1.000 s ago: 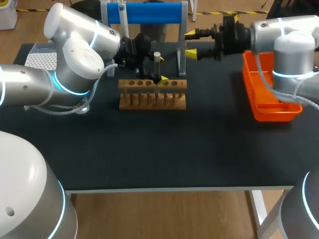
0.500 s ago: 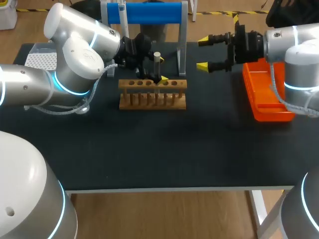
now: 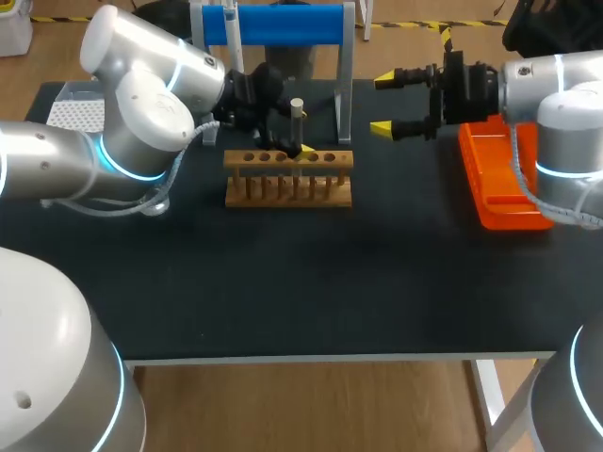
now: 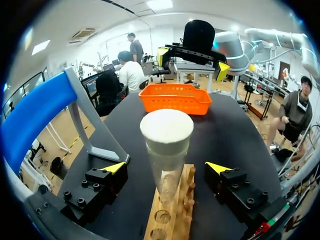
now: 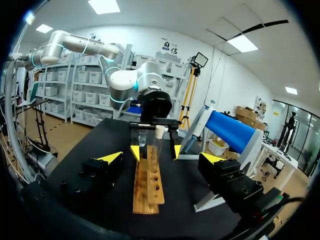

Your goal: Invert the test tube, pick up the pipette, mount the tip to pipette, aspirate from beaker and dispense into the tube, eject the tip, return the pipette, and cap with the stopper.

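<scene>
A glass test tube [image 3: 297,122] with a white stopper [image 4: 166,131] stands upright in the wooden rack [image 3: 287,177]. My left gripper [image 3: 294,143] is open around the tube; in the left wrist view its yellow-tipped fingers [image 4: 114,167] stand clear of the glass on both sides. My right gripper [image 3: 382,103] hangs open and empty above the table, right of the stand and beside the orange basket [image 3: 509,174]. In the right wrist view the rack [image 5: 147,182] and tube [image 5: 159,137] lie ahead of its fingers. The pipette [image 3: 231,24] hangs on the blue stand [image 3: 273,24].
A white tip box [image 3: 75,113] sits at the back left, partly behind my left arm. The stand's grey upright [image 3: 345,94] rises between the rack and my right gripper. Bare black table [image 3: 311,282] stretches in front of the rack.
My right gripper has drawn back to the right, away from the stand, and its fingers have spread wider. The left arm and the tube have hardly moved.
</scene>
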Robot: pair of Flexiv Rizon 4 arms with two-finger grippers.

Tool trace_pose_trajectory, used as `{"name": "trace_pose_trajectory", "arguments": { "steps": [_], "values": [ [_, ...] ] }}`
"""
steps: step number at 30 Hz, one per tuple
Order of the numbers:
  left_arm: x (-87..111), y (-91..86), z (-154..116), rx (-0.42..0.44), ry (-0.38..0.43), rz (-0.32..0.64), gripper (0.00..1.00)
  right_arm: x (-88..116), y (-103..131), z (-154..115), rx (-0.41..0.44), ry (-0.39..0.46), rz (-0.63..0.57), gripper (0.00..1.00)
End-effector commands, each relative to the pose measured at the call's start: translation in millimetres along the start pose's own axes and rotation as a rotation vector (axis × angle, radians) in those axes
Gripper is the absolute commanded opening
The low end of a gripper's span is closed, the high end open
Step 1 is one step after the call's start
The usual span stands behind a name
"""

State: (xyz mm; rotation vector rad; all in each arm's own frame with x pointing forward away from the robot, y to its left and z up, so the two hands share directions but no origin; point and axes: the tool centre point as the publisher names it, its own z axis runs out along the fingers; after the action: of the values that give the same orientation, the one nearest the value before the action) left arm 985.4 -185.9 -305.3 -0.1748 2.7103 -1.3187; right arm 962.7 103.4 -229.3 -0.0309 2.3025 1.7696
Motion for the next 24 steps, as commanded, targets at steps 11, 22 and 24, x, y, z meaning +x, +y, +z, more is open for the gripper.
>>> {"name": "trace_pose_trajectory", "arguments": {
  "steps": [11, 22, 24],
  "values": [
    [5.1, 8.8, -48, -0.038, -0.094, -0.044, 1.00, 1, 0, -1, -0.001, -0.001, -0.001, 1.00],
    [2.2, 16.7, -104, 0.010, -0.255, -0.069, 1.00, 1, 0, -1, -0.001, -0.001, -0.001, 1.00],
    [-0.6, 16.6, -115, 0.041, -0.285, -0.067, 1.00, 1, 0, -1, -0.001, -0.001, -0.001, 1.00]
  ]
}}
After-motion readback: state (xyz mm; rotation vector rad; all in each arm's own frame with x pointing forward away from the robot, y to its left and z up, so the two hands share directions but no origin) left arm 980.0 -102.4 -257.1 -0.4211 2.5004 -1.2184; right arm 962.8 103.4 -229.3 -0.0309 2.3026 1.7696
